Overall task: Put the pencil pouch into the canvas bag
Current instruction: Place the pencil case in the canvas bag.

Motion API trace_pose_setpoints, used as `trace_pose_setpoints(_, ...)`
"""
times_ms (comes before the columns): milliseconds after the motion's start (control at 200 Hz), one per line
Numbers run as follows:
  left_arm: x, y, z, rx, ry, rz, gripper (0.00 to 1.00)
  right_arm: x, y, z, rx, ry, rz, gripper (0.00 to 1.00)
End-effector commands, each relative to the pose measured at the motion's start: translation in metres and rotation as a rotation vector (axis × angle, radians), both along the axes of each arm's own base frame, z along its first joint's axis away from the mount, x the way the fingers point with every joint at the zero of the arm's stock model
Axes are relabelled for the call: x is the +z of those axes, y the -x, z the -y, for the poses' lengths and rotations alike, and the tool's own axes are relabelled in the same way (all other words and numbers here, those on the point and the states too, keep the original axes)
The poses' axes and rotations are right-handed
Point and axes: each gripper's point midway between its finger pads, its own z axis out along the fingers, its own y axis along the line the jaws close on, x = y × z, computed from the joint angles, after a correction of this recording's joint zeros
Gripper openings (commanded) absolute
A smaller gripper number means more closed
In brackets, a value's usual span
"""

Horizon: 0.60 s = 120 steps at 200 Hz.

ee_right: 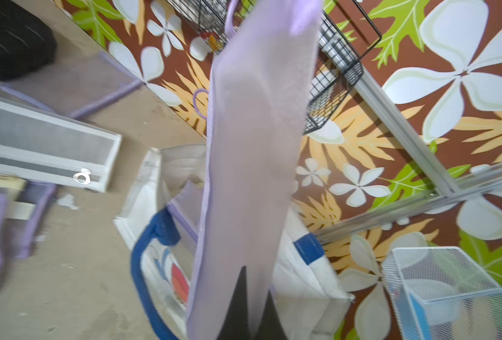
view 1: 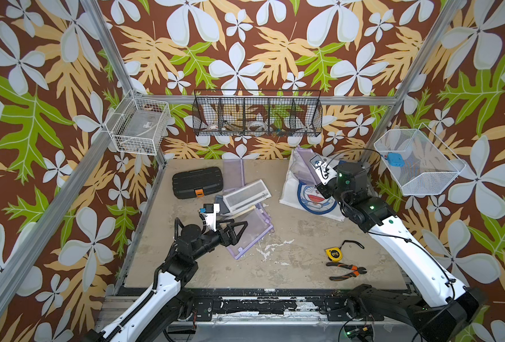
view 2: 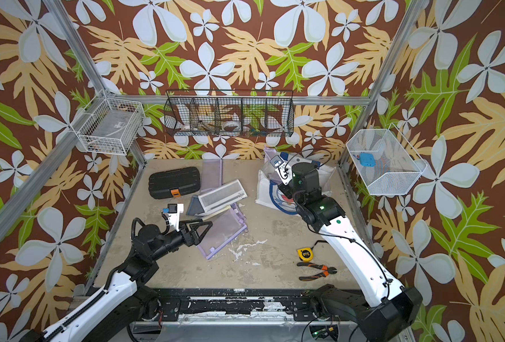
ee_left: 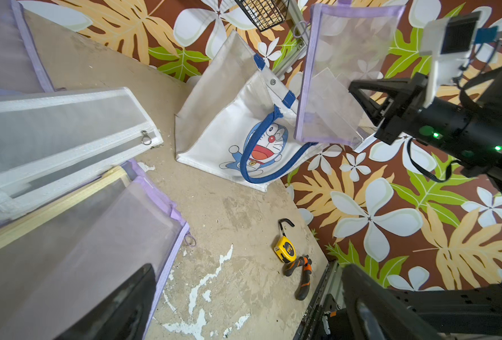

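Your worn beige table carried a black case at its far left, a heap of mesh pouches mid-board, the canvas bag far right, and a tape measure just beside pliers.

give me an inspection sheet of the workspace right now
surface: worn beige tabletop, white chips
job's things: pouch hangs from the right gripper at the bag, not inside
clutter: black case, spare pouches, tape measure, pliers
grippers: left gripper open by the spare pouches; right gripper shut on the pouch
cables: black loops at the wrists, none seen snagged
surroundings: floral walls, three wire baskets on the frame
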Motion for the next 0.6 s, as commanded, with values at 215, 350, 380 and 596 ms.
trace_pose_setpoints(215, 0.012, 0.011, 0.008, -0.074, 0.075, 0.03, 1.0, 0.029, -0.038, 0.016, -0.051, 0.196, 0.056, 0.0)
trace_pose_setpoints(350, 0.013, 0.012, 0.008, -0.077, 0.078, 0.03, 1.0, 0.018, -0.051, 0.026, -0.089, 0.282, 0.041, 0.0)
trace_pose_setpoints(380, 0.013, 0.012, 0.008, -0.077, 0.079, 0.031, 1.0, 0.013, -0.054, 0.031, -0.1, 0.289, 0.031, 0.0)
trace_pose_setpoints(596, 0.012, 0.009, 0.008, -0.071, 0.084, 0.024, 1.0, -0.033, -0.066, 0.058, -0.152, 0.269, -0.033, 0.0)
